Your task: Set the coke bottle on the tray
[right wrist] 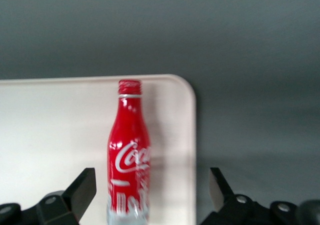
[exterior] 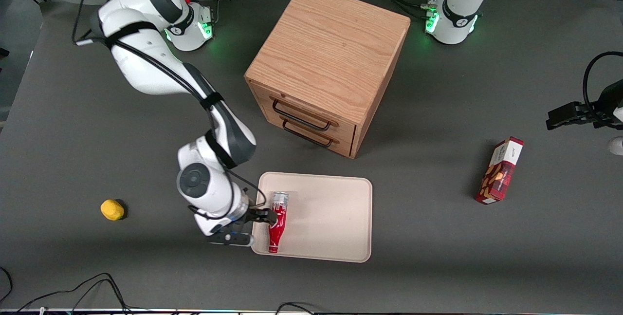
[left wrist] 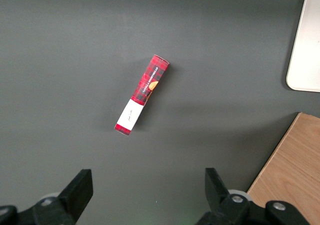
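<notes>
The coke bottle [exterior: 277, 227] lies flat on the cream tray [exterior: 331, 217], along the tray's edge toward the working arm. Its red cap points toward the front camera and its clear base toward the cabinet. My right gripper [exterior: 266, 217] is well above that tray edge, near the bottle. In the right wrist view the bottle [right wrist: 129, 150] lies on the tray [right wrist: 50, 130] between the two fingers of the gripper [right wrist: 151, 181]. The fingers are spread wide and do not touch it. The gripper is open and holds nothing.
A wooden drawer cabinet [exterior: 331, 62] with two black handles stands farther from the front camera than the tray. A red snack box [exterior: 500, 171] lies toward the parked arm's end, and also shows in the left wrist view [left wrist: 142, 94]. A small yellow object [exterior: 112, 210] lies toward the working arm's end.
</notes>
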